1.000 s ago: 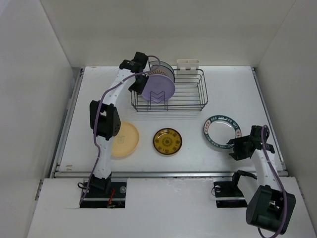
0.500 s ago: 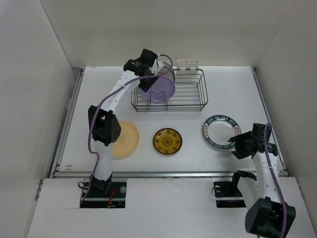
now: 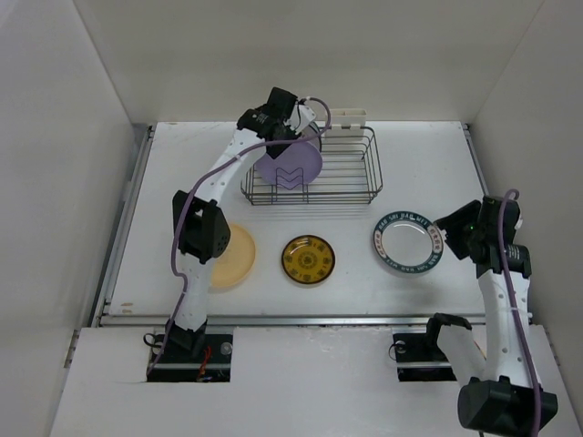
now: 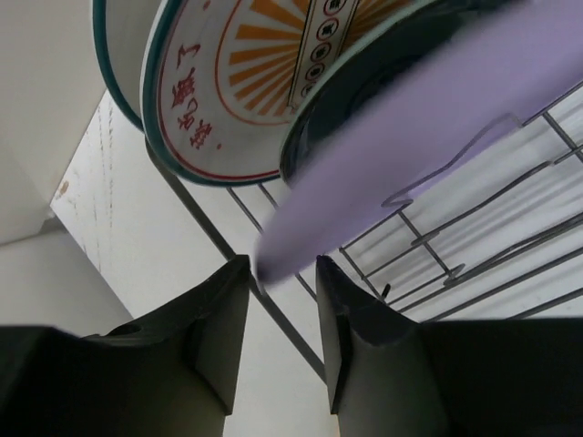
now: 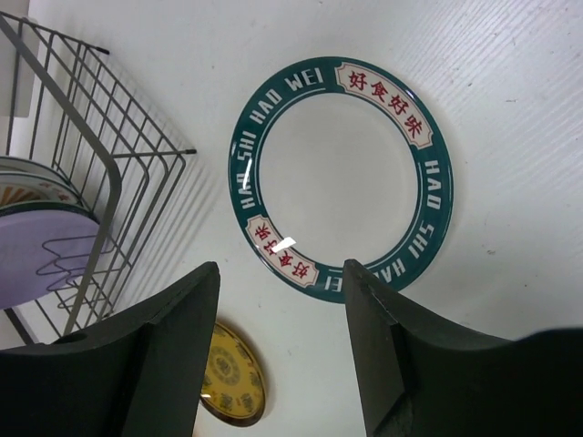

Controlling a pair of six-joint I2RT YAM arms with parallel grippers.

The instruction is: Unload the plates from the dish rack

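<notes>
The left tool point(image 4: 281, 266) is straddling, open, only the rim of the lavender plate point(image 3: 289, 165) standing in the rack point(image 3: 351, 187) by the far edge of the bench point(image 3: 437, 155), so a shallow pinch is risking a slip against the neighbouring plate point(image 4: 237, 82), while the right tool point(image 5: 282, 266) is hovering open, empty

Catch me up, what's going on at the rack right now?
The left gripper is at the dish rack, its open fingers straddling the rim of the lavender plate, which stands upright with patterned plates behind it. The right gripper hangs open above the teal-rimmed plate lying on the table. The pale yellow plate and ochre plate also lie there.
</notes>
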